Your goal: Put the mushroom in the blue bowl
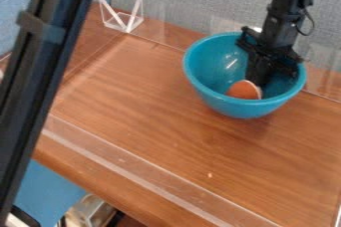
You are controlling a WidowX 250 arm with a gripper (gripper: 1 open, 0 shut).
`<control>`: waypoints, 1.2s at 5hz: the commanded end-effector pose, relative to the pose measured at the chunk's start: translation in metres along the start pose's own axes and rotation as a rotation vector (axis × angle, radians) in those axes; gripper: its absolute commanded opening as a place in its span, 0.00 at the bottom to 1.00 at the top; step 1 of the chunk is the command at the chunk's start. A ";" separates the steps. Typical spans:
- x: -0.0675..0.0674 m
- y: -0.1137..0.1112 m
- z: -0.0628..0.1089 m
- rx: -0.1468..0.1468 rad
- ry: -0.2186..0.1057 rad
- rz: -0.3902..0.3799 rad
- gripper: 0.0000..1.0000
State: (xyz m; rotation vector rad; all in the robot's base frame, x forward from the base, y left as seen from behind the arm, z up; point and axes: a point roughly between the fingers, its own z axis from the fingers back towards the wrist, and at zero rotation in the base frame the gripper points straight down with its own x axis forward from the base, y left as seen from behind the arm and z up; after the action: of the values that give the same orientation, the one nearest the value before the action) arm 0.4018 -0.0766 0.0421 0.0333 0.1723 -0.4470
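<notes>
One raised camera looks down across the table from its front-left

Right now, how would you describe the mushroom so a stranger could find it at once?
On the wooden table, look to the far right for the large teal-blue bowl. Inside it, beside the black pincer, lies the mushroom: small and rounded, the only orange-brown thing there.

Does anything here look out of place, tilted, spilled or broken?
Nothing stands out. The mushroom lies inside the blue bowl, which sits upright on the wooden table. The shut gripper is down in the bowl beside it. Nothing looks spilled or broken.
</notes>
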 end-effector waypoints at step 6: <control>0.003 -0.051 0.023 -0.006 -0.042 0.043 0.00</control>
State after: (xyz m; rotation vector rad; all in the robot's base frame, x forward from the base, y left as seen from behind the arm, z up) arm 0.3794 -0.1161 0.0429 0.0305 0.1985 -0.3874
